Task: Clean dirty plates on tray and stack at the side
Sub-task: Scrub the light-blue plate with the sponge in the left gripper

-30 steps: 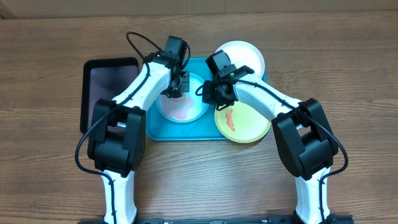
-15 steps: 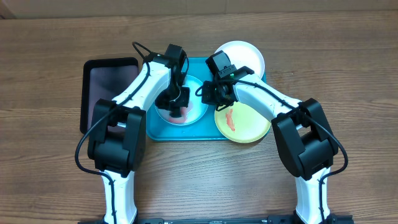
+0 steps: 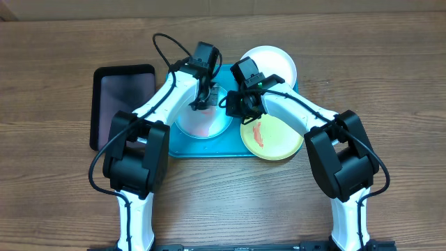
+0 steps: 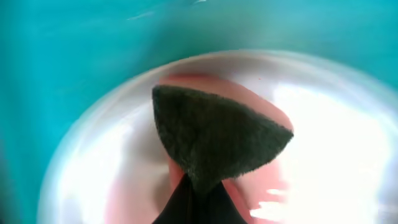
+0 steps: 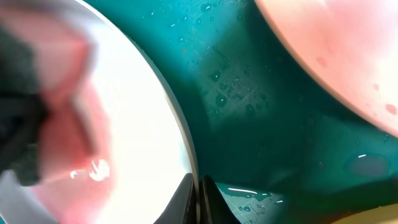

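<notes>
wooden table [image 3: 390, 63], turquoise tray [image 3: 209, 148]: left gripper [image 3: 201, 104], clamping a dark pad [image 4: 217, 134], is over the light blue plate [image 3: 202, 129], right gripper [image 3: 231, 109] still pinching its rim.

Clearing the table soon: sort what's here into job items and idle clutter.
Job: light blue plate, yellow-green plate, white plate, turquoise tray, dark scrub pad in the left gripper.
Idle: black tray.

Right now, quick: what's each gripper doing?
Left gripper: closed on the dark scrubbing pad.
Right gripper: closed on the rim of the light blue plate.
</notes>
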Action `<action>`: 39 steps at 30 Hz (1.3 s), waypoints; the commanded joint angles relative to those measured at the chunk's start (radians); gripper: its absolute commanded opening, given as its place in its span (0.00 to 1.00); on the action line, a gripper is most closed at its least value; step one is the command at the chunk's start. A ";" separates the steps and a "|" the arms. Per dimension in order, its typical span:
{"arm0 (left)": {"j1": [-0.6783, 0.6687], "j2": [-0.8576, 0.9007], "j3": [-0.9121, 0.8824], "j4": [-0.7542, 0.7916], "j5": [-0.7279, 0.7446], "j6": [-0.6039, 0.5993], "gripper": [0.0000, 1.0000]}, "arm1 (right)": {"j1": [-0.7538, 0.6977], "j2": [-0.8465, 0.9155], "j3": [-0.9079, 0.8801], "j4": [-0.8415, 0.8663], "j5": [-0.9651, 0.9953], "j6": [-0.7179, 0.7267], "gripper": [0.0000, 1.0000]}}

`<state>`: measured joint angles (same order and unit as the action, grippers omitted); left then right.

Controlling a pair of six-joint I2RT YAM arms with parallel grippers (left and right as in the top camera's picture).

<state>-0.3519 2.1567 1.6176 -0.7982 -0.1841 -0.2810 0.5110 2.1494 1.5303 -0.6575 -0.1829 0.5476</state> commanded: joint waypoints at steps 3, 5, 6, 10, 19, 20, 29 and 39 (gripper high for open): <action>0.004 0.020 0.010 -0.139 -0.241 -0.094 0.04 | 0.004 -0.013 -0.024 0.005 0.002 -0.002 0.04; 0.001 0.020 0.010 -0.214 -0.172 -0.093 0.04 | 0.004 -0.013 -0.024 0.006 0.002 -0.002 0.04; -0.002 0.020 0.010 -0.242 -0.130 -0.089 0.04 | 0.004 -0.013 -0.024 0.006 0.002 -0.002 0.04; -0.010 0.020 0.010 -0.292 0.148 0.073 0.04 | 0.004 -0.013 -0.024 0.006 0.002 -0.002 0.04; -0.024 0.020 0.010 -0.148 0.468 0.242 0.04 | 0.004 -0.013 -0.024 0.005 0.002 -0.002 0.04; -0.024 0.020 0.010 -0.112 0.432 0.214 0.04 | 0.004 -0.013 -0.024 0.005 0.002 -0.002 0.04; -0.018 0.020 0.010 -0.004 -0.187 -0.092 0.04 | 0.004 -0.013 -0.024 0.003 0.006 -0.002 0.04; -0.008 0.020 0.010 -0.275 0.032 -0.192 0.04 | 0.004 -0.013 -0.024 0.002 0.006 -0.002 0.04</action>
<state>-0.3599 2.1586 1.6184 -1.0363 -0.2844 -0.4500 0.5114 2.1494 1.5284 -0.6487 -0.1837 0.5453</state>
